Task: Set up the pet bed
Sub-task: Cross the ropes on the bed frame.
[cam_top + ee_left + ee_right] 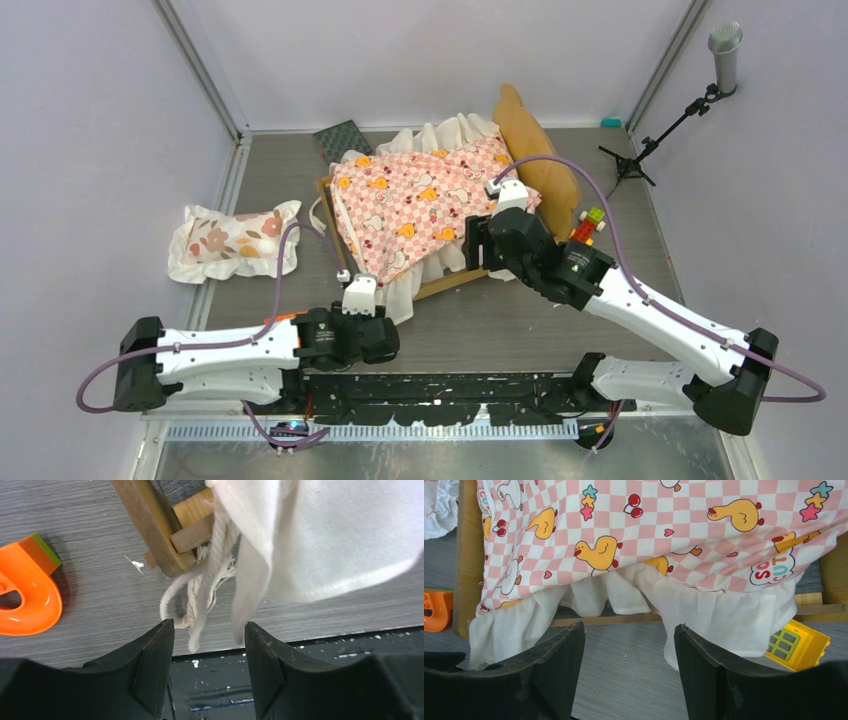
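Pet bed (465, 560) sits mid-scene under pink checked sheet (420, 200). Prob. stiff, light wood frame; grip a bare side rail. L gripper (207, 630) & R gripper (629, 630) both gape, empty, at its near edge.

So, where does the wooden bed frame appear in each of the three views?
Top external: bed frame, centre, mostly under the checkered sheet.
Left wrist: bed frame, one corner, top centre.
Right wrist: bed frame, rail along the left side.
Shared landmark: white ruffle hanging over the frame's edge.
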`<act>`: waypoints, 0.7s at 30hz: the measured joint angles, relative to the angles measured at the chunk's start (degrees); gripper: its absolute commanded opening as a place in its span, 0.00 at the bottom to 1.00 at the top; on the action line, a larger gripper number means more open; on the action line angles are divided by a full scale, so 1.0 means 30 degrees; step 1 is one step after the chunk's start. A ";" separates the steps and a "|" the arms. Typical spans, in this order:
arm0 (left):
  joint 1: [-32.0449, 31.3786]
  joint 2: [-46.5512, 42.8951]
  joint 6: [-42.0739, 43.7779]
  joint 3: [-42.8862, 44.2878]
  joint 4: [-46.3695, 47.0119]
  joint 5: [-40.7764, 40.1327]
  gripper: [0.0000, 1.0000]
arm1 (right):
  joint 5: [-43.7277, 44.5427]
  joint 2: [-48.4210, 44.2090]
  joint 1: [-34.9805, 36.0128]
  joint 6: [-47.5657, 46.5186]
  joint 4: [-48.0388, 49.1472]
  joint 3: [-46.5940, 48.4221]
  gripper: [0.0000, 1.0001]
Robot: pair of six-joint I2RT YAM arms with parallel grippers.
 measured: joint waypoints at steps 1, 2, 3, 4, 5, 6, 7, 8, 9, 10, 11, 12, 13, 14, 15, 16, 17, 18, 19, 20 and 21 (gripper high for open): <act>0.0007 0.0306 -0.0160 -0.0087 0.0007 -0.0197 0.54 | -0.0080 0.0000 0.0000 0.0000 -0.0044 0.0000 0.70; 0.0000 0.0415 -0.0233 -0.0160 0.0022 -0.0284 0.53 | -0.0146 0.0000 0.0000 0.0000 -0.0080 0.0000 0.70; 0.0000 0.0495 -0.0270 -0.0291 0.0080 -0.0379 0.52 | -0.0197 0.0000 0.0000 0.0007 -0.0087 0.0000 0.70; 0.0000 0.0503 -0.0277 -0.0430 0.0153 -0.0466 0.51 | -0.0248 -0.0007 0.0000 0.0015 -0.0066 0.0000 0.70; 0.0000 0.0503 -0.0321 -0.0590 0.0211 -0.0561 0.50 | -0.0306 -0.0015 0.0007 0.0029 -0.0036 0.0000 0.70; 0.0000 0.0503 -0.0350 -0.0743 0.0262 -0.0641 0.49 | -0.0364 -0.0029 0.0007 0.0080 -0.0007 -0.0007 0.69; 0.0000 0.0495 -0.0364 -0.0882 0.0357 -0.0707 0.48 | -0.0423 -0.0066 0.0015 0.0124 0.0007 -0.0015 0.69; 0.0000 0.0474 -0.0379 -0.1078 0.0539 -0.0801 0.45 | -0.0488 -0.0146 0.0015 0.0168 0.0073 -0.0029 0.69; 0.0000 0.0444 -0.0401 -0.1260 0.0736 -0.0852 0.43 | -0.0539 -0.0226 0.0015 0.0226 0.0109 -0.0044 0.69; 0.0000 0.0386 -0.0393 -0.1479 0.0947 -0.0933 0.41 | -0.0561 -0.0306 0.0015 0.0284 0.0109 -0.0051 0.69; 0.0000 0.0335 -0.0386 -0.1647 0.1137 -0.0998 0.39 | -0.0619 -0.0423 0.0015 0.0335 0.0117 -0.0080 0.69; 0.0000 0.0291 -0.0379 -0.1785 0.1326 -0.1035 0.37 | -0.0634 -0.0525 0.0015 0.0379 0.0117 -0.0117 0.69; 0.0000 0.0262 -0.0328 -0.1902 0.1566 -0.1107 0.35 | -0.0648 -0.0670 0.0015 0.0430 0.0124 -0.0182 0.69; 0.0000 0.0262 -0.0313 -0.1953 0.1749 -0.1137 0.33 | -0.0656 -0.0758 0.0015 0.0437 0.0124 -0.0233 0.69; 0.0000 0.0277 -0.0240 -0.1989 0.2025 -0.1151 0.30 | -0.0656 -0.0852 0.0015 0.0452 0.0109 -0.0291 0.69; 0.0000 0.0342 -0.0219 -0.1989 0.2237 -0.1151 0.26 | -0.0641 -0.0903 0.0015 0.0466 0.0117 -0.0328 0.69; 0.0000 0.0444 -0.0168 -0.1989 0.2463 -0.1158 0.22 | -0.0641 -0.0940 0.0015 0.0488 0.0109 -0.0350 0.69; 0.0000 0.0605 -0.0087 -0.1989 0.2681 -0.1151 0.17 | -0.0619 -0.0984 0.0015 0.0503 0.0102 -0.0379 0.69; 0.0000 0.0889 0.0138 -0.1982 0.2900 -0.1144 0.10 | -0.0612 -0.1020 0.0015 0.0510 0.0109 -0.0393 0.69; 0.0000 0.1086 0.0197 -0.1967 0.2994 -0.1137 0.04 | -0.0597 -0.1064 0.0015 0.0510 0.0102 -0.0401 0.69; 0.0000 0.1333 0.0284 -0.1931 0.3024 -0.1137 0.00 | -0.0583 -0.1100 0.0015 0.0510 0.0095 -0.0408 0.69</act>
